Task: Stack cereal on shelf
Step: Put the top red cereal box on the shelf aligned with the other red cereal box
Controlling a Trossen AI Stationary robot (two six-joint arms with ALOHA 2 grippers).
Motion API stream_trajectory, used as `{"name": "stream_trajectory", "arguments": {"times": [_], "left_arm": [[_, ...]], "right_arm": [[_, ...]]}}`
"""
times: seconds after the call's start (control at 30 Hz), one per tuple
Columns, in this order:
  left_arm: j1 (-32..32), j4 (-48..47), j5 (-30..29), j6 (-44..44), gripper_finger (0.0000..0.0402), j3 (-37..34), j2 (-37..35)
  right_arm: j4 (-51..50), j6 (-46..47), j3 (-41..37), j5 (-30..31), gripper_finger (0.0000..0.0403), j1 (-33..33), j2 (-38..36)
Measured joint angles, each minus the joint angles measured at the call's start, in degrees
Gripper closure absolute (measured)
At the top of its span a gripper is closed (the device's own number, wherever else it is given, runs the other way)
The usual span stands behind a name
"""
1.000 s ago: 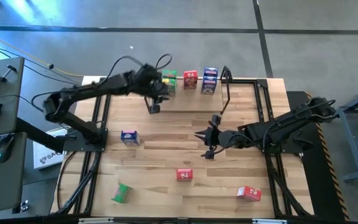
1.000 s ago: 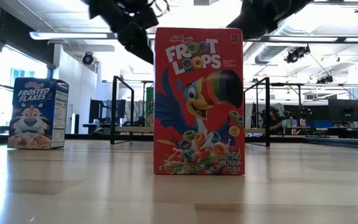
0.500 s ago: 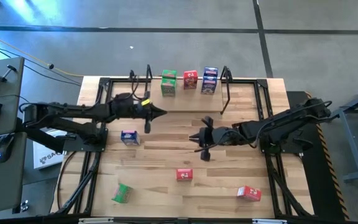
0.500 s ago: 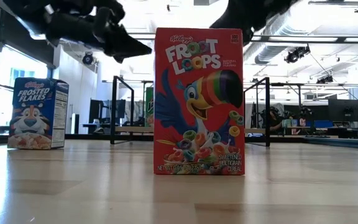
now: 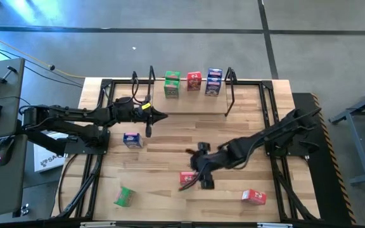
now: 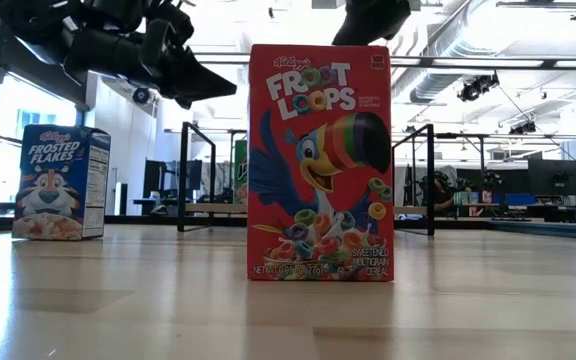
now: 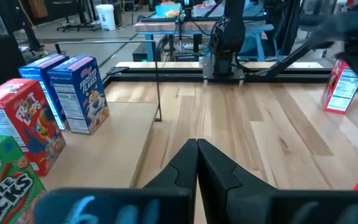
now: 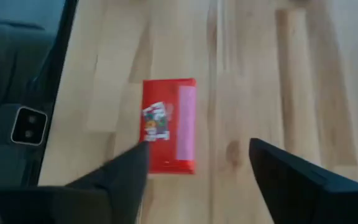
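We judge the step in hand to be picking up the red cereal box standing mid-worktop. The right gripper hovers over it, fingers spread and empty; in the right wrist view the box sits off-centre, beside one finger, so we would centre it between both before closing (its narrow faces look easiest to pinch). The left gripper, clenched on nothing, waits near the shelf, which holds five boxes. Half a second ago the right gripper hung farther back; the left has barely shifted.
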Motion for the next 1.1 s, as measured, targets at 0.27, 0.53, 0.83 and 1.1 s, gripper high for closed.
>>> {"name": "stream_trajectory", "arguments": {"times": [0.27, 0.53, 0.83, 1.1], "left_arm": [[0.37, -0.04, -0.13, 0.74, 0.0399, 0.00, 0.02], [0.37, -0.10, -0.11, 1.17, 0.0399, 0.00, 0.02], [0.63, 0.38, -0.11, 0.99, 0.0399, -0.61, 0.02], [3.22, 2.30, -0.15, -2.91, 0.0399, -3.76, 0.04]], "right_arm": [[-13.71, 5.28, 16.43, -1.01, 0.0121, 0.75, 12.28], [-18.53, 8.82, 22.66, -4.46, 0.0121, 0.73, 19.05], [-20.03, 12.02, 22.51, -5.01, 0.0181, -0.60, 20.85], [-19.41, 7.69, 24.73, -6.77, 0.0255, -1.19, 20.82]]}}
